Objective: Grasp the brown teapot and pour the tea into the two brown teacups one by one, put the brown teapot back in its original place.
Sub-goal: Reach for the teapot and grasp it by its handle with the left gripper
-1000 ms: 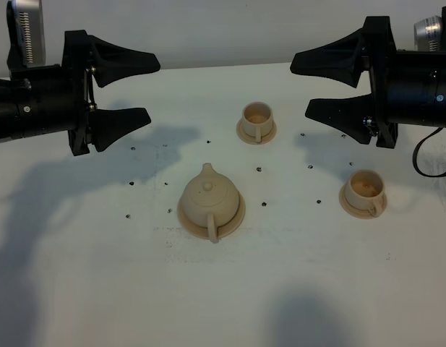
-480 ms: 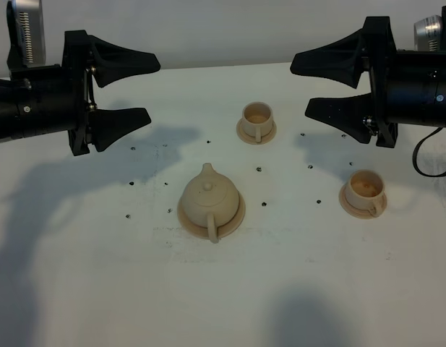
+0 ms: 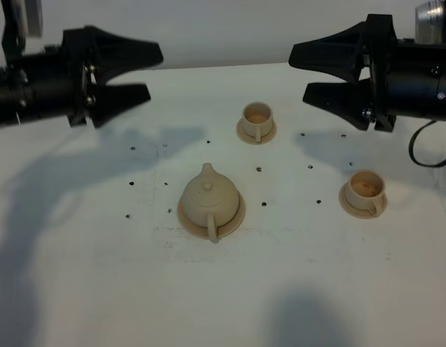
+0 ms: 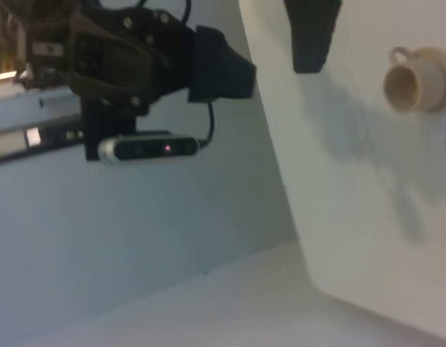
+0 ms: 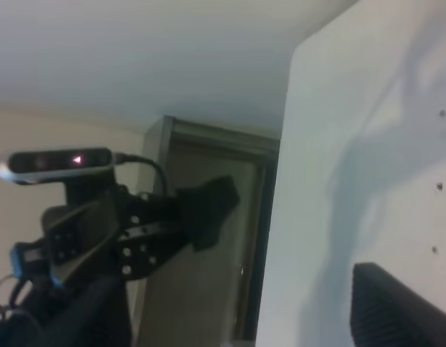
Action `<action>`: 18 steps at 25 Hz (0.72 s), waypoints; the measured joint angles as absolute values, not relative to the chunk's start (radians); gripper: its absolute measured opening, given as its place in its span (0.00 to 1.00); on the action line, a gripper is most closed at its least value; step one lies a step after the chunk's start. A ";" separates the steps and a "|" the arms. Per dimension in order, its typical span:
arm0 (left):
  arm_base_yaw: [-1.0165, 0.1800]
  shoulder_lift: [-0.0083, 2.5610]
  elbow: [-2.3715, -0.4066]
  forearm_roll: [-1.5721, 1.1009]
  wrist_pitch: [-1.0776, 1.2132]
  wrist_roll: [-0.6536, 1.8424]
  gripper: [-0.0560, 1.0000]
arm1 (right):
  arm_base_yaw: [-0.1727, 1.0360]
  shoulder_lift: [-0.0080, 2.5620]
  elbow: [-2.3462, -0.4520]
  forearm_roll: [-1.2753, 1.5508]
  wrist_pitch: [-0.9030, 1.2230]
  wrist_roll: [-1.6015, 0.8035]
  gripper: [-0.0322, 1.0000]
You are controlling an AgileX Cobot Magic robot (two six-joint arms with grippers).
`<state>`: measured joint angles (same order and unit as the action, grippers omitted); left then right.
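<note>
The brown teapot (image 3: 209, 197) sits on its wide saucer disc (image 3: 236, 217) at mid-table, spout pointing away and handle toward the front. One brown teacup (image 3: 256, 116) on a small saucer stands behind it. The other teacup (image 3: 365, 188) stands on its saucer to the right and also shows in the left wrist view (image 4: 410, 78). My left gripper (image 3: 153, 72) hangs open and empty high over the table's back left. My right gripper (image 3: 299, 72) hangs open and empty high at the back right, above and behind the right cup. Neither touches anything.
Small dark specks (image 3: 259, 169) dot the white table (image 3: 295, 275) around the teaware. The table's back edge (image 3: 208, 66) runs just behind the grippers. Each wrist view looks across at the other arm and its camera (image 4: 147, 148).
My left gripper has risen and its arm has tilted. My right gripper has risen slightly. Teapot and cups have not moved.
</note>
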<state>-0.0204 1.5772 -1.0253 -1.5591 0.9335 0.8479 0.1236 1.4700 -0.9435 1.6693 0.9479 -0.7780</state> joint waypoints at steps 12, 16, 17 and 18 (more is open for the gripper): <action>-0.020 1.518 -1.226 -1.119 0.832 0.791 0.70 | 0.101 1.462 -1.090 1.471 0.924 -0.766 0.61; -0.020 1.444 -1.227 -0.932 0.736 0.734 0.70 | 0.052 1.439 -1.092 1.353 0.907 -0.743 0.61; -0.020 1.431 -1.227 -0.901 0.720 0.717 0.70 | 0.039 1.428 -1.092 1.314 0.901 -0.734 0.61; -0.020 1.420 -1.227 -0.867 0.713 0.702 0.70 | 0.027 1.416 -1.092 1.280 0.892 -0.724 0.61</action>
